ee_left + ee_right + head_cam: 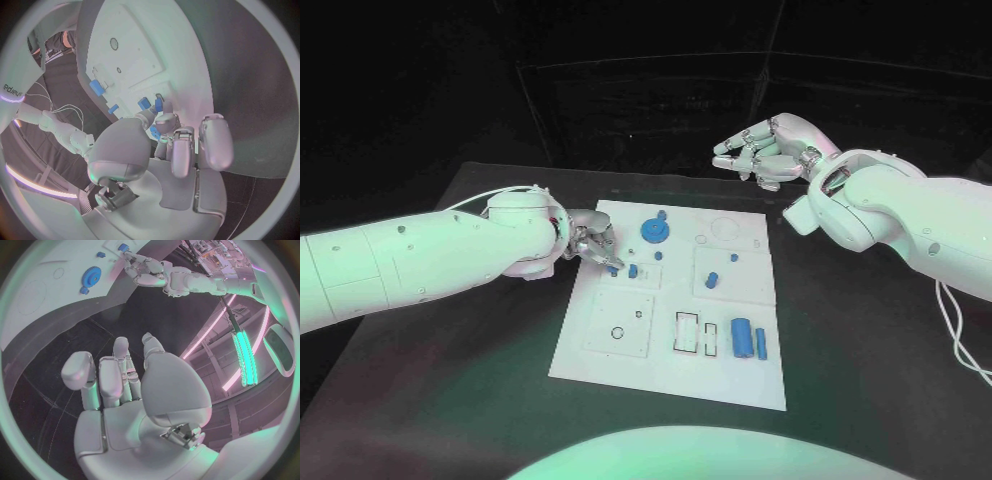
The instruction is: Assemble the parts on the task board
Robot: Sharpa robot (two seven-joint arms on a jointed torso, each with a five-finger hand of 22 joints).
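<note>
Surface: black table (pixel 473 400), mid-frame to lower edge | On it: white task board (pixel 625 365), centre of frame, long side running top to bottom, slightly skewed | Board lies flat, table showing on all four sides of it

Black surface (pixel 473 400) filling lower frame; black panelled wall (pixel 661 90) across top; green-tinted light overall.
</note>
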